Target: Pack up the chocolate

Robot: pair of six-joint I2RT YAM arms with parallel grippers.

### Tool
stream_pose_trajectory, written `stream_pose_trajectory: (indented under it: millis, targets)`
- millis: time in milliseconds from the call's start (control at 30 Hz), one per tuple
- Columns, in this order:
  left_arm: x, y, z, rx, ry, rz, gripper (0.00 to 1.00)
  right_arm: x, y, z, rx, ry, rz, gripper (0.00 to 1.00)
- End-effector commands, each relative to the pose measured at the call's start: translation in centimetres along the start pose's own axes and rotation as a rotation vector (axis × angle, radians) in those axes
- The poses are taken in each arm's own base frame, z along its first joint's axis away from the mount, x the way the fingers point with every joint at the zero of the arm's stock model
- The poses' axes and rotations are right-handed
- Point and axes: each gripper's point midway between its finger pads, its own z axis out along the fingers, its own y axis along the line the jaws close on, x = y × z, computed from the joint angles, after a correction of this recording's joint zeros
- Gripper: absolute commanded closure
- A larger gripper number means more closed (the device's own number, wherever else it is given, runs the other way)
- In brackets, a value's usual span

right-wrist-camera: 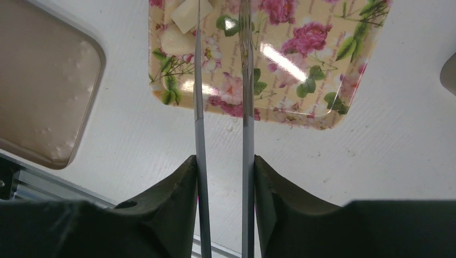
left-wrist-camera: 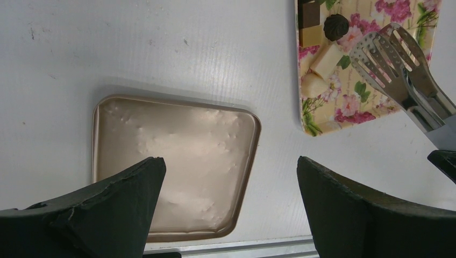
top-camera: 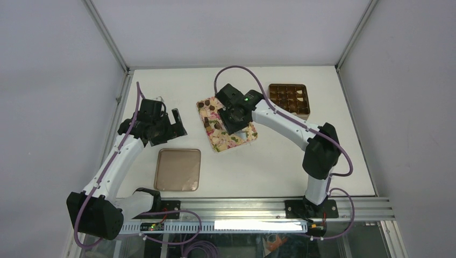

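Note:
Chocolate pieces lie along the left side of a floral tray (top-camera: 228, 134): round dark chocolates (left-wrist-camera: 336, 26), brown square ones (left-wrist-camera: 310, 19) and pale pieces (left-wrist-camera: 327, 58). My right gripper (right-wrist-camera: 225, 161) is shut on metal tongs (right-wrist-camera: 247, 86), one fingertip against each arm. The slotted tongs (left-wrist-camera: 391, 54) tips hover over the tray beside the pale pieces, slightly apart, with nothing between them. My left gripper (left-wrist-camera: 231, 161) is open and empty above the table, left of the tray. The brown box (top-camera: 289, 100) with grid compartments sits at the far right and holds several pieces.
A flat tan lid (top-camera: 177, 169) lies on the table near the front, below my left gripper; the same lid (left-wrist-camera: 172, 161) shows at the lower left of the left wrist view. The aluminium rail (top-camera: 258, 207) runs along the near edge.

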Motion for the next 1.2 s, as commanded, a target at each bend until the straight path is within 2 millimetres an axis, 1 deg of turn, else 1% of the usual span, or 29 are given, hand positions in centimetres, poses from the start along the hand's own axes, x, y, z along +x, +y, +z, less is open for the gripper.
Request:
stream_pose_trajectory:
  millis: [0, 167, 367, 567, 700, 1167]
  targets:
    - [-1.6, -0.4, -0.9, 0.029, -0.069, -0.020, 0.01, -2.4, 1.2, -1.1, -0.031, -0.081, -0.016, 0.59]
    - [-1.5, -0.4, -0.8, 0.026, -0.065, -0.021, 0.01, -2.3, 1.7, -0.3, -0.025, -0.070, -0.008, 0.56]
    - [-1.5, -0.4, -0.9, 0.028, -0.067, -0.015, 0.01, -3.0, 1.6, 0.5, 0.000, -0.079, 0.009, 0.56]
    - [-1.3, -0.2, -0.8, 0.026, -0.064, -0.019, 0.01, -3.3, 0.6, 1.5, 0.076, -0.069, 0.008, 0.56]
    - [-1.3, -0.2, -0.7, 0.023, -0.061, -0.018, 0.01, -3.0, -0.2, 2.2, 0.135, -0.041, -0.006, 0.57]
    - [-1.3, -0.1, -0.7, 0.021, -0.061, -0.020, 0.01, -2.1, 0.7, 3.2, 0.130, 0.007, -0.062, 0.57]
